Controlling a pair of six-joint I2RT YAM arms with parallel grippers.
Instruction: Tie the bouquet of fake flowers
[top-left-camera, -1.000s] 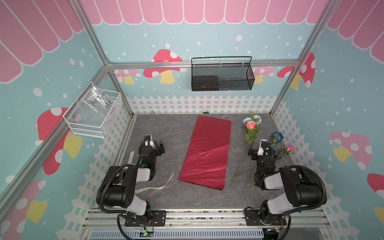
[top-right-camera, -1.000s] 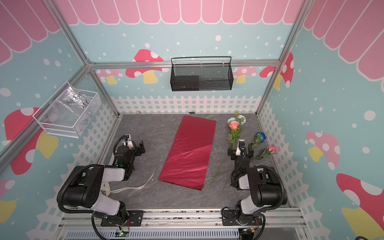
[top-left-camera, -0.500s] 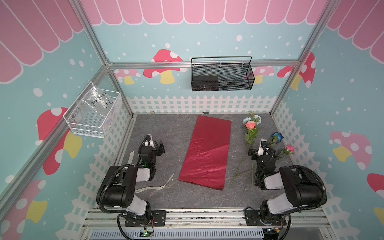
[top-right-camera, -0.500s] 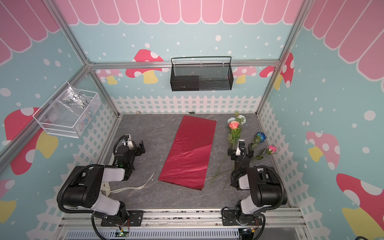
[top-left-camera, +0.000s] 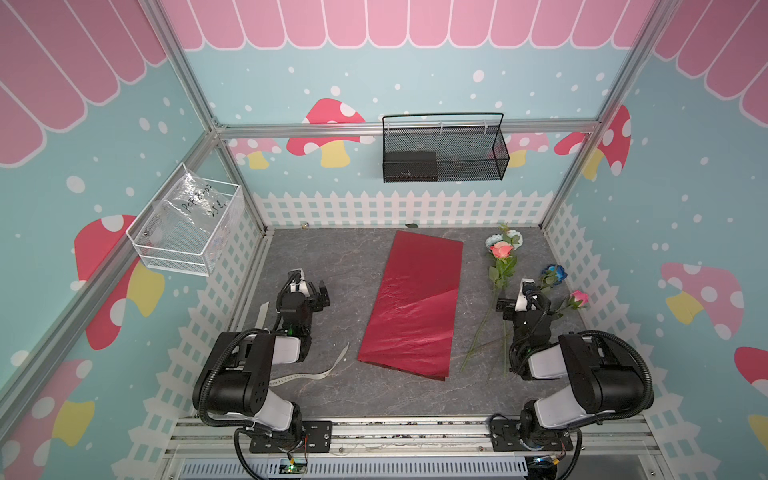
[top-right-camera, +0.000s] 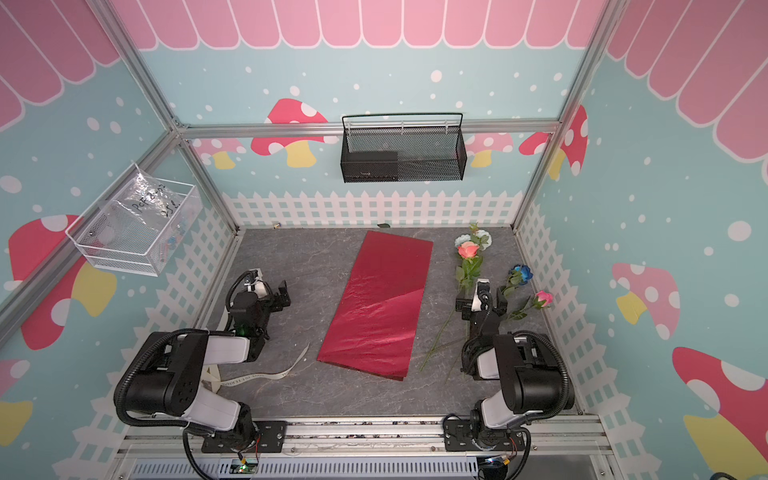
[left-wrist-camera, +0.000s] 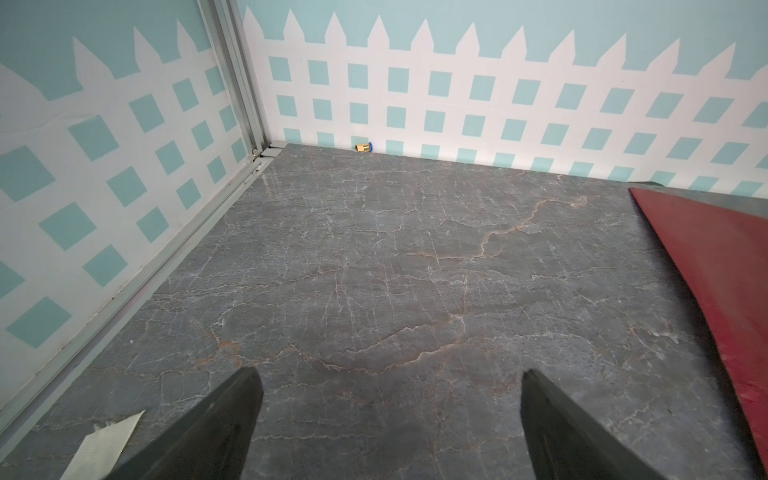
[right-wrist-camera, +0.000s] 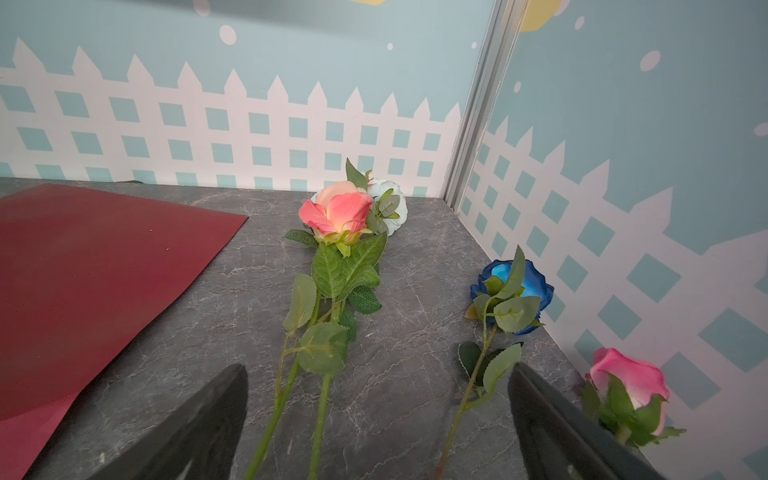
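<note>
4 flowers by wide right pincer, red paper central, ribbon by wide left pincer

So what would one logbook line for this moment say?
left gripper: open, empty | right gripper: open, above flowers | flowers: loose, unwrapped | red wrapping paper: lying flat, between flowers and ribbon | tying: not begun

Pale teal walls carry white dots, red mushrooms, a pink scalloped band at the top and a white picket fence at the base, all held in an aluminium frame. The floor is a grey veined stone-look sheet, evenly lit. A black mesh basket hangs on the back wall, a white wire basket with a clear bag on the left wall, and a small brass fitting lies at the back wall's foot.
</note>
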